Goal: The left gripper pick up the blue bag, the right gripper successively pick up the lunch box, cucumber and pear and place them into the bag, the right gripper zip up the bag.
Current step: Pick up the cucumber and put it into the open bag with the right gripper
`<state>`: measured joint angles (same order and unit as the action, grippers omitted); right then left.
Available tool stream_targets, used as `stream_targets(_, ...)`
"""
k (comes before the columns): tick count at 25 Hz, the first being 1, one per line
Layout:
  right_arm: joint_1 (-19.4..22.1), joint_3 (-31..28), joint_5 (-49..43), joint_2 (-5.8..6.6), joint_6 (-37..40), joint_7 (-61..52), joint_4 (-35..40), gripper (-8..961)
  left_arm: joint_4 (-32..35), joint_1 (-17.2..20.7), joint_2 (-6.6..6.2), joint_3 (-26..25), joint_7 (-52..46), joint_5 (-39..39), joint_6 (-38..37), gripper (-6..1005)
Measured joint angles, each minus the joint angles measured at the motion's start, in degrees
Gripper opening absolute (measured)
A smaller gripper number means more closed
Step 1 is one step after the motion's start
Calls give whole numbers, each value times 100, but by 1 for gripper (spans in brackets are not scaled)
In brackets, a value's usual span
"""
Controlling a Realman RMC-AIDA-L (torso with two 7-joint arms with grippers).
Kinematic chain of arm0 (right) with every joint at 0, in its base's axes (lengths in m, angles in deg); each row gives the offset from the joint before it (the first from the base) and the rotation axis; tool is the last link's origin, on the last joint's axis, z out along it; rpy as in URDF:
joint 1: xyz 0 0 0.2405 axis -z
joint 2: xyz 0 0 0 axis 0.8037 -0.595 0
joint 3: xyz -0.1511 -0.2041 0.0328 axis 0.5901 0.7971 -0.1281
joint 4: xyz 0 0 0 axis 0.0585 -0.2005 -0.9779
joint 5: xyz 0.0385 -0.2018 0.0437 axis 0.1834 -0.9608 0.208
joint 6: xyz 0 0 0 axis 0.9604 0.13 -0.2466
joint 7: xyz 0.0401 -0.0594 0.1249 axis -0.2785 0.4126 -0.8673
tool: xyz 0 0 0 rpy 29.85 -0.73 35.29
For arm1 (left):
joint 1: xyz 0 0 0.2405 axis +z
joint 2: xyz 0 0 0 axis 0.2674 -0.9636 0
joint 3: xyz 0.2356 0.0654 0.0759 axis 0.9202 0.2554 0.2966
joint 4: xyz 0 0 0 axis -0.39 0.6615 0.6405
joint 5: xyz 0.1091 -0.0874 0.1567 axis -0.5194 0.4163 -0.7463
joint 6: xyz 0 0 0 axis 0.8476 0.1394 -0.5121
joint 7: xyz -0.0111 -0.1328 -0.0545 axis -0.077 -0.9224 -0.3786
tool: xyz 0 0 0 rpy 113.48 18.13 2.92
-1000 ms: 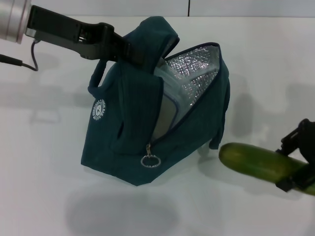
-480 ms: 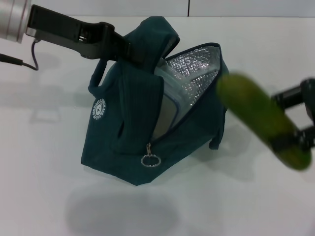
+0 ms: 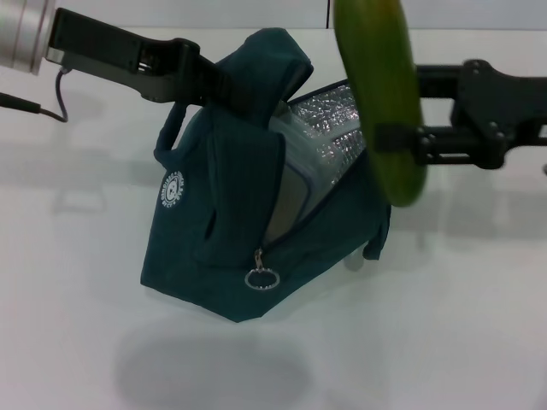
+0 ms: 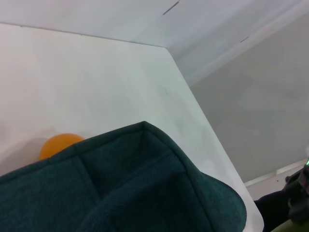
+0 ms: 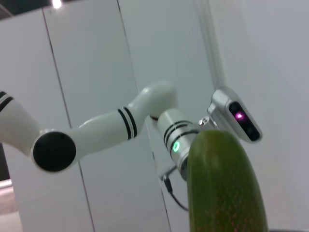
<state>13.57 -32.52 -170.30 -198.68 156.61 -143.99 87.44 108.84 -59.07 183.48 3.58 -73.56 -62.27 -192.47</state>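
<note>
The blue bag point(image 3: 226, 243) hangs tilted, its lower corner on the white table, its foil-lined mouth open to the right. My left gripper point(image 3: 214, 85) is shut on one of its handles at the upper left. Inside the mouth shows the lunch box point(image 3: 297, 175), clear with a pale blue rim. The cucumber point(image 3: 380, 94) stands almost upright in front of the open mouth, with my right gripper point(image 3: 391, 141) shut on its lower part from the right. The right wrist view shows the cucumber point(image 5: 224, 188) close up. The pear point(image 4: 59, 145) lies on the table beyond the blue bag point(image 4: 145, 193).
A ring zipper pull point(image 3: 261, 278) hangs at the low end of the bag's opening, and a round white logo point(image 3: 173, 190) marks its side. A cable point(image 3: 47, 107) hangs from my left arm at the far left. The table's far edge point(image 4: 207, 140) runs behind the bag.
My right gripper has carried the cucumber up and to the left, from low at the right of the bag to in front of its open mouth. The cucumber swung from lying flat to nearly upright.
</note>
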Motion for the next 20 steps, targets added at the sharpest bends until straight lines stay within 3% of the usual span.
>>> stream_targets(5, -62, 707, 926, -2, -471, 653, -647, 683, 4, -4, 0, 0, 3, 0, 0, 44)
stream_targets(10, -63, 1374, 1684, -22, -811, 1029, -779, 689, -1, -4, 0, 0, 3, 1, 0, 44)
stream_targets(20, -52, 2258, 2366, -21, -1496, 1905, -1300, 701, 6, -4, 0, 0, 21, 0, 0, 45)
